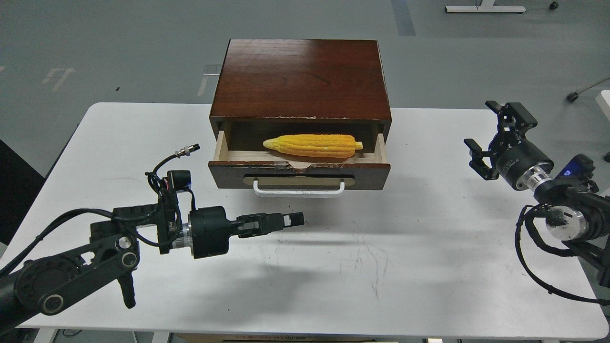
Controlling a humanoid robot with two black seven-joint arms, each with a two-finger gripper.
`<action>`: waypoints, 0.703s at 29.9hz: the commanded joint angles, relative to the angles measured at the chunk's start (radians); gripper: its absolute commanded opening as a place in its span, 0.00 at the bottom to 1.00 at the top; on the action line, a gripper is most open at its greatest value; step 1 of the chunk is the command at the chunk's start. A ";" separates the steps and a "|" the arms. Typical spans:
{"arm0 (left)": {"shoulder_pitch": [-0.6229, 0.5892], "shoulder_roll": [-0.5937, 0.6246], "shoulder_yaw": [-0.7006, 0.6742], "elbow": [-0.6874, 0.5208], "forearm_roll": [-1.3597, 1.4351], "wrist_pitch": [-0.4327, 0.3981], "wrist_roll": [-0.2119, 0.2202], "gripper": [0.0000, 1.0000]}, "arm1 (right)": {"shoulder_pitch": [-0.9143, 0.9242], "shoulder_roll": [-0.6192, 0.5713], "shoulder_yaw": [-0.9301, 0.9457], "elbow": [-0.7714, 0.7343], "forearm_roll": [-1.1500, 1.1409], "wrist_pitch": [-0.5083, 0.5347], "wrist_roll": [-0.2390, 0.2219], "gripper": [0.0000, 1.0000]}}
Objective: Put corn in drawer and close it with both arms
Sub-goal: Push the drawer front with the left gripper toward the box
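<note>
Corn [312,146] in open drawer [299,174], left claw [291,220] pressed together below, right claw [486,134] spread

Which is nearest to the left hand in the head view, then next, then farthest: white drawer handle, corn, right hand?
1. White drawer handle, just above and right of the left hand.
2. Corn, farther back inside the open drawer.
3. Right hand, far across the table.

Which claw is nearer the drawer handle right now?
Left. The left claw hangs just in front of the handle, slightly lower in the view. The right claw is open, far off to the handle's right, past the drawer.
</note>
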 commanded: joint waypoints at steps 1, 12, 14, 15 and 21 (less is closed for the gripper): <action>-0.001 -0.003 -0.013 0.034 -0.031 0.003 0.031 0.00 | -0.005 0.004 0.000 0.000 -0.007 -0.001 0.000 1.00; -0.002 -0.029 -0.033 0.072 -0.085 0.003 0.041 0.00 | -0.010 0.010 -0.001 0.000 -0.021 0.000 0.000 1.00; -0.006 -0.031 -0.033 0.077 -0.085 0.003 0.041 0.00 | -0.012 0.010 -0.001 0.000 -0.021 -0.001 0.000 1.00; -0.006 -0.031 -0.033 0.077 -0.085 0.003 0.041 0.00 | -0.012 0.010 -0.001 0.000 -0.021 -0.001 0.000 1.00; -0.009 -0.031 -0.033 0.098 -0.085 0.006 0.041 0.00 | -0.012 0.009 0.000 0.000 -0.022 -0.001 0.000 1.00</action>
